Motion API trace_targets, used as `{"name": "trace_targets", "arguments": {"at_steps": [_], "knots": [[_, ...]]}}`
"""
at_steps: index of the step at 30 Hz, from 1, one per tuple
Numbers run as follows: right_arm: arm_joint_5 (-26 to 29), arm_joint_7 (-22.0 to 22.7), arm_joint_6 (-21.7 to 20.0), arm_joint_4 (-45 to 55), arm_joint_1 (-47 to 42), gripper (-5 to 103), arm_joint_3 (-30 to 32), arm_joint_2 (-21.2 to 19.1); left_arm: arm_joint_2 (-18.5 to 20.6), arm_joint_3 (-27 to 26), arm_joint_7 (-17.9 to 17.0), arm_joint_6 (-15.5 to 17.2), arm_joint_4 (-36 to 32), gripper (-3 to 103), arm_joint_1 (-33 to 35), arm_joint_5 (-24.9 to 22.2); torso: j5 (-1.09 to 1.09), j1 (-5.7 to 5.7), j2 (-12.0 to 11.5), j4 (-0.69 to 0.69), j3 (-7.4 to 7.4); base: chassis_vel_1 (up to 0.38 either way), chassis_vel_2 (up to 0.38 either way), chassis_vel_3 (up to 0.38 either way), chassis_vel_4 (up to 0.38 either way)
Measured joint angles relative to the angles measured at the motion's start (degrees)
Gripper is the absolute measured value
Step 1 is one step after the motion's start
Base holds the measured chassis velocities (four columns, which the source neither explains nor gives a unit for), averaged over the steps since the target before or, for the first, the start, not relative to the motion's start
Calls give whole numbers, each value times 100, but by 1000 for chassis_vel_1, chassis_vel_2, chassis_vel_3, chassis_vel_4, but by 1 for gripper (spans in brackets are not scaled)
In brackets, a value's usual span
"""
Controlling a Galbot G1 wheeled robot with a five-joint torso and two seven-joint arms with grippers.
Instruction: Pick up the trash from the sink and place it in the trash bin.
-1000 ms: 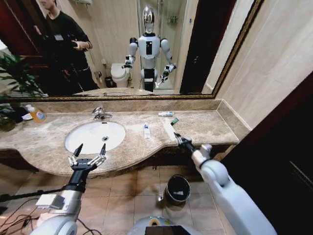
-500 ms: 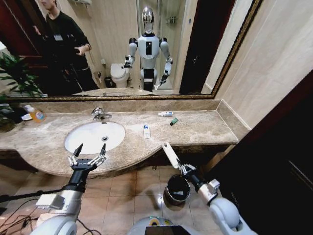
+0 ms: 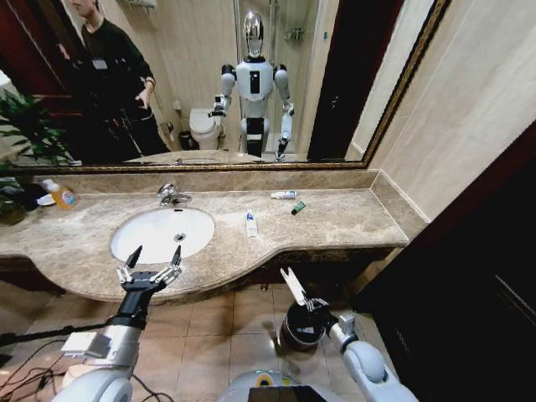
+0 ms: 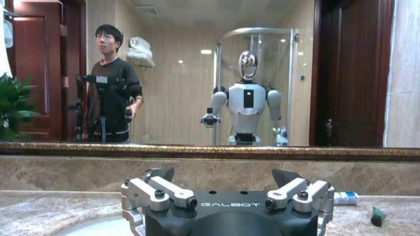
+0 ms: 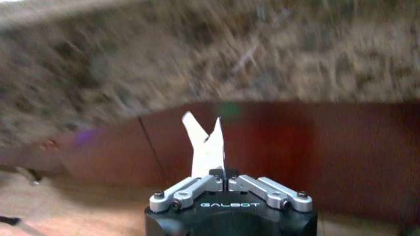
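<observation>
1. The right gripper [image 3: 311,305] is clenched on the long white wrapper [image 3: 293,286], just above the bin [image 3: 303,327] on the floor; the wrapper sticks up, tilted.
2. The left gripper [image 3: 151,270] hovers spread wide at the counter's front edge by the sink [image 3: 162,234].
3. Two small tubes [image 3: 251,224] [image 3: 284,194] and a green piece [image 3: 298,208] lie on the counter [image 3: 352,219].

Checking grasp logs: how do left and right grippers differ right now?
1. The left gripper is open and empty; the right gripper is shut on the long white wrapper.
2. The left gripper is up at counter height, at the front edge of the sink; the right gripper is down below the counter edge, just above the trash bin.

Both carry the same black body with silver finger links.
</observation>
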Motion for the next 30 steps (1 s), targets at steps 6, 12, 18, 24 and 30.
{"name": "trace_targets", "arguments": {"at_steps": [6,12,18,24,30], "knots": [[-66,39,-12,-758,355,0,-8,148,0,0,0,0,0,100,0,0,-1,0,0,0,0,0,0,0,0],[-261,38,82,-1369,609,0,7,303,0,0,0,0,0,100,0,0,0,0,0,0,0,0,0,0,0],[-597,65,280,-1879,754,0,67,511,0,0,0,0,0,100,0,0,-1,0,0,0,0,0,0,0,0],[-638,125,292,-2006,756,0,64,592,0,0,0,0,0,100,0,0,-1,0,0,0,0,0,0,0,0],[-763,150,355,-2285,857,0,85,729,0,0,0,0,0,100,0,0,0,0,0,0,0,0,0,0,0]]}}
